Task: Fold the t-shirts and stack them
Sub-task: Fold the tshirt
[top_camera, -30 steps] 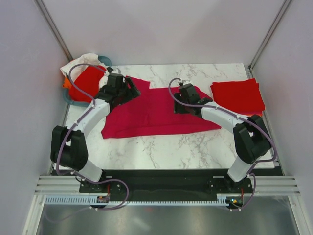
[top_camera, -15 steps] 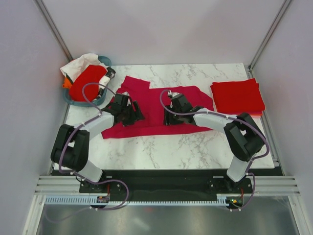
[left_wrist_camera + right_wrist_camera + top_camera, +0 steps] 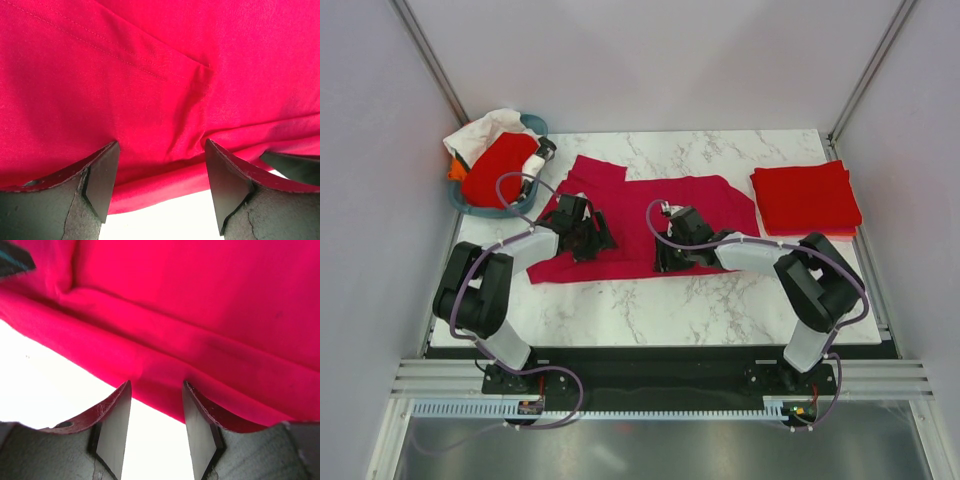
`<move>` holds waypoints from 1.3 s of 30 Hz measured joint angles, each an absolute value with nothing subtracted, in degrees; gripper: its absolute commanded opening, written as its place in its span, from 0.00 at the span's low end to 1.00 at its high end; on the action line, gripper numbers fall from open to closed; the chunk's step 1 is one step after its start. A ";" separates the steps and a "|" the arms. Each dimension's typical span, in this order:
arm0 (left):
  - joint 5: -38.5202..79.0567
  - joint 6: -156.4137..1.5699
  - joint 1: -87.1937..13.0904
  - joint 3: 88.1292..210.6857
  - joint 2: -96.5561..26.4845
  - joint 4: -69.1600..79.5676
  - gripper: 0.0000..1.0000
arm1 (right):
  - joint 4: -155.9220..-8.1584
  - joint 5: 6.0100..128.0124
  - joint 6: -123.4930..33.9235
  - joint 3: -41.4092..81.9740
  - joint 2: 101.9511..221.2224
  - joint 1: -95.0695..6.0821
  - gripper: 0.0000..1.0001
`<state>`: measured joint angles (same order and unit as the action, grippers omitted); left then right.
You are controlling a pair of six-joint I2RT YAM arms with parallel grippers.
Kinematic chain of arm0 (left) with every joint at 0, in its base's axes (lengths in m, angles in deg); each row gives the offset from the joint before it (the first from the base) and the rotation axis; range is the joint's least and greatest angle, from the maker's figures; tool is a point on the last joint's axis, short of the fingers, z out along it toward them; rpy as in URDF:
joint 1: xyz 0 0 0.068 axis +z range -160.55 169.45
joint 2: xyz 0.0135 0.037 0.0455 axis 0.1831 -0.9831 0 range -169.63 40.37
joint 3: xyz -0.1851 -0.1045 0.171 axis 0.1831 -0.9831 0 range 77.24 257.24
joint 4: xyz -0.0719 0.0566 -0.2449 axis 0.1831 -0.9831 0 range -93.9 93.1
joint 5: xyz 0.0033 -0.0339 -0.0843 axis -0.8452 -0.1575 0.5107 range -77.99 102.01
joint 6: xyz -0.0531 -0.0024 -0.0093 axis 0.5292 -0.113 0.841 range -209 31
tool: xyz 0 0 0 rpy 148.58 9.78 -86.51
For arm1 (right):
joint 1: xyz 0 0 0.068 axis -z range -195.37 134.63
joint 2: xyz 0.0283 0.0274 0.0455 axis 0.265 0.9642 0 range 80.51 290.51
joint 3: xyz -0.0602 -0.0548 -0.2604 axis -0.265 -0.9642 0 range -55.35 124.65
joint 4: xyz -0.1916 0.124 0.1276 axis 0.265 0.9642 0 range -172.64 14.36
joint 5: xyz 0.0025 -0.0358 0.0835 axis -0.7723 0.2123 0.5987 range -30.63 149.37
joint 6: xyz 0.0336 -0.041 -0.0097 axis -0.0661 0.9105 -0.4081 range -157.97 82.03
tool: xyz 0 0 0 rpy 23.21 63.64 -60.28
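Note:
A crimson-pink t-shirt lies spread across the middle of the marble table. My left gripper is low over its near-left part. In the left wrist view the gripper is open, with the shirt's near hem lying between the fingers. My right gripper is low at the shirt's near edge. It is open in the right wrist view, with a rolled hem just past the fingertips. A folded bright red shirt stack lies at the right.
A teal basket at the far left corner holds a red shirt and a white cloth. Bare marble runs between the shirt and the arm bases. Grey walls close in both sides.
Both grippers moved from the shirt's far part toward me and down to its near hem. The shirt's outline has hardly changed, and its far-left sleeve is still uncovered.

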<state>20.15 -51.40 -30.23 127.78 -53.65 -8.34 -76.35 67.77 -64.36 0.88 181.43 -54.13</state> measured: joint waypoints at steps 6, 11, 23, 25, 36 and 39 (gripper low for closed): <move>20.11 -51.40 -30.23 127.80 -53.67 -8.32 0.78 | -76.99 69.79 -65.02 -4.74 176.40 -54.24 0.53; 20.11 -51.40 -30.23 127.80 -53.67 -8.30 0.78 | -76.22 70.05 -65.46 -6.91 171.94 -54.26 0.54; 20.11 -51.40 -30.23 127.80 -53.67 -8.32 0.78 | -76.68 69.39 -65.70 2.78 178.70 -54.28 0.53; 20.11 -51.40 -30.23 127.80 -53.67 -8.32 0.78 | -76.72 69.44 -65.91 2.34 179.75 -54.35 0.53; 20.02 -51.40 -30.13 127.83 -53.67 -8.32 0.78 | -78.78 69.85 -68.71 -8.96 172.71 -55.46 0.54; 20.00 -51.40 -30.13 127.83 -53.67 -8.32 0.78 | -78.19 69.83 -69.13 -9.94 170.24 -55.57 0.55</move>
